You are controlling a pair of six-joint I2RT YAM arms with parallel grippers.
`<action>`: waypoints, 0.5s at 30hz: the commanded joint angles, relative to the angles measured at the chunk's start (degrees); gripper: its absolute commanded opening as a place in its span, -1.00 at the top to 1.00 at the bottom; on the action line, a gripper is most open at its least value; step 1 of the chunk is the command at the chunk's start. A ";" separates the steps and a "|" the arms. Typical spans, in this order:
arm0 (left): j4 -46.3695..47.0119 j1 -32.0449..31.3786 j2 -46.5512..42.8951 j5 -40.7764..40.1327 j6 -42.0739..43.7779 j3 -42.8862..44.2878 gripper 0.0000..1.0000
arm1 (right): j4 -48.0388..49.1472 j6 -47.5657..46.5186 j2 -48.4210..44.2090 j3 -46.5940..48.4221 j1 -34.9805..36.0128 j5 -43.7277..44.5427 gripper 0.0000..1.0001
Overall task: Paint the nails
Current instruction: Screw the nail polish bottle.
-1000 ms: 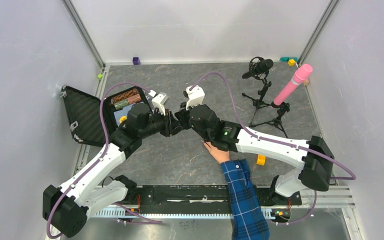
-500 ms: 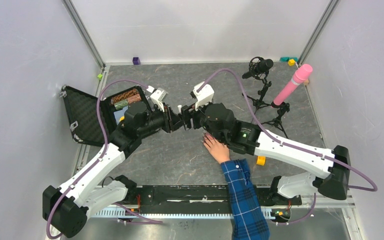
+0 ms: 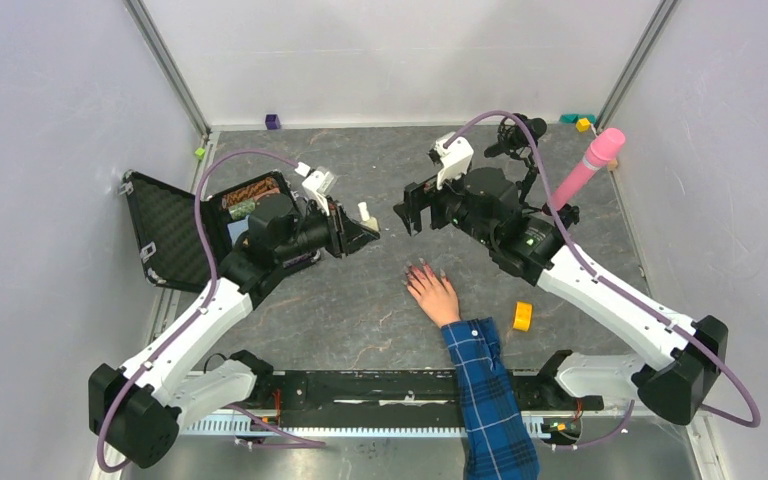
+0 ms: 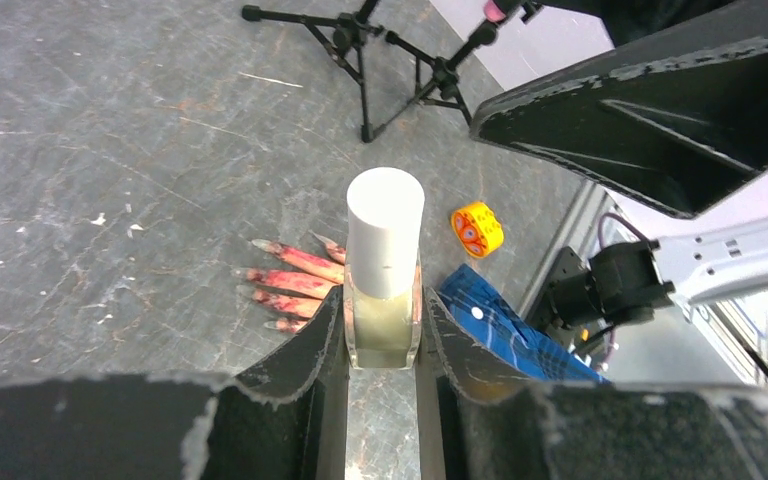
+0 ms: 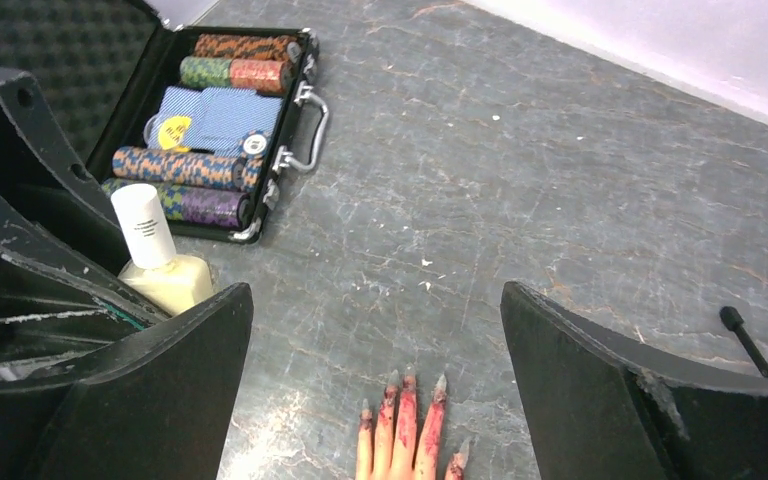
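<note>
Currently left pincer (image 4: 380, 335) clamps small white-capped pale-yellow bottle (image 4: 384, 250); right pincer (image 5: 375, 310) gapes empty; both stand beyond pale hand's (image 3: 434, 295) dark-pinkish nails (image 5: 407, 384), wide gap between.

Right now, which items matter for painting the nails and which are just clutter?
Job: white-capped bottle in the left gripper; open right gripper; hand and its nails.
Clutter: chip case, microphone stands, yellow roll, purple block.

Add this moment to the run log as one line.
left tool: shut on bottle, cap on | right tool: open, empty | hand: flat on table
</note>
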 commanded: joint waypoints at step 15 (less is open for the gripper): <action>11.49 0.33 1.01 26.53 -1.50 3.30 0.96 | 19.38 9.85 -3.10 -5.65 -11.39 -47.11 -0.88</action>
